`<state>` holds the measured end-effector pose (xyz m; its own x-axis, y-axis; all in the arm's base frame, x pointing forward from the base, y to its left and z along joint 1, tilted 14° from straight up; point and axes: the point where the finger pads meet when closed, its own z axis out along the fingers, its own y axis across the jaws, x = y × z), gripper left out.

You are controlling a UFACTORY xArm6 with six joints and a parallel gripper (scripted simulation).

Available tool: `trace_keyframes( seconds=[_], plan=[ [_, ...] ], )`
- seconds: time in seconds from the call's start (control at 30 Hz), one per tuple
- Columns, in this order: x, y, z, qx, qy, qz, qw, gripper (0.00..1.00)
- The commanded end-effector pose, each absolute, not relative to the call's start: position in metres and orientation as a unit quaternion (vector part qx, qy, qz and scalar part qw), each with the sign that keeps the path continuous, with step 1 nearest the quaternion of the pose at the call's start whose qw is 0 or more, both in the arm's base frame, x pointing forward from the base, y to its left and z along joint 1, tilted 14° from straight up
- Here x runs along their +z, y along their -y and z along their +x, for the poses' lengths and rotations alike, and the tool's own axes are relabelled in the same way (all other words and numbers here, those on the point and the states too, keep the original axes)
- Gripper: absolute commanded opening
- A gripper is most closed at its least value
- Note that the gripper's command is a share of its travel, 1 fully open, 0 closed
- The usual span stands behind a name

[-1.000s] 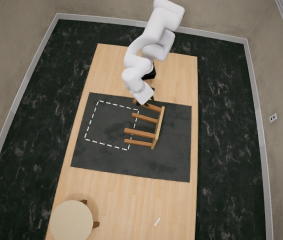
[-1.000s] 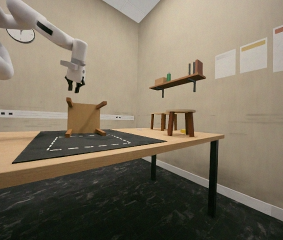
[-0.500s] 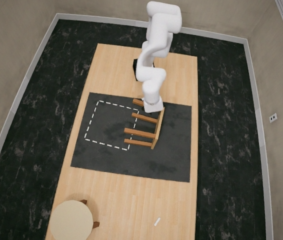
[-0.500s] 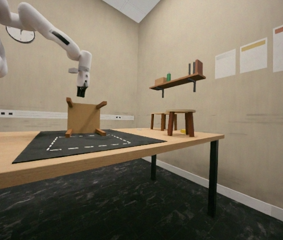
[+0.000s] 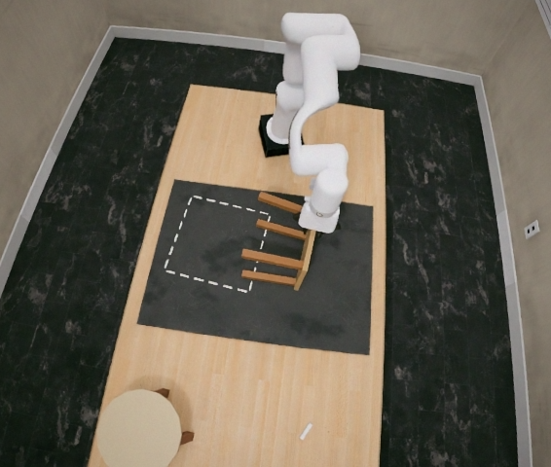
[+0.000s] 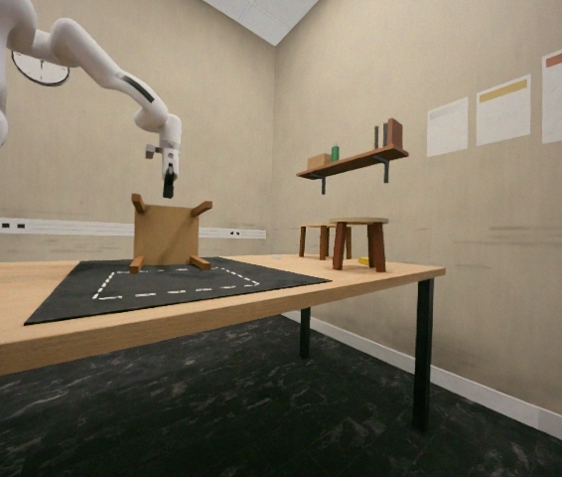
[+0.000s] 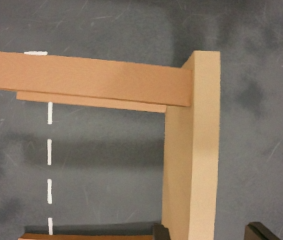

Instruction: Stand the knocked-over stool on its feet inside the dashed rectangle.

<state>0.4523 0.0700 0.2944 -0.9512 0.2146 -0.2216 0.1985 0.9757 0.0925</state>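
Observation:
The wooden stool [image 5: 285, 246] lies on its side on the dark mat, its square seat [image 5: 306, 259] on edge and its legs pointing left over the right side of the dashed rectangle [image 5: 218, 243]. In the side view the stool [image 6: 166, 234] shows its underside. My gripper [image 6: 168, 191] hangs just above the seat's upper edge, between the two top legs. In the wrist view the gripper [image 7: 209, 232] is open, with one dark fingertip on each side of the seat's edge [image 7: 191, 150]. A leg [image 7: 86, 80] runs left from the seat. In the overhead view my wrist hides the fingers.
A round-topped stool [image 5: 139, 429] stands at the table's near left corner, and shows in the side view [image 6: 358, 240] with a smaller stool [image 6: 317, 238] behind it. A small white piece [image 5: 306, 431] lies near the front edge. The robot base [image 5: 278, 138] sits behind the mat.

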Motion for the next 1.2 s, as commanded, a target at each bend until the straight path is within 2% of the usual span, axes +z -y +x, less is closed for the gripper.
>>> trace_keyframes(
  seconds=[0.0,1.17],
  plan=[
    [0.2967,-0.0715,0.4543,0.032,-0.986,0.111,0.119,0.45],
    [0.2917,-0.0733,0.4574,0.034,-0.986,0.111,0.118,0.45]
  ],
)
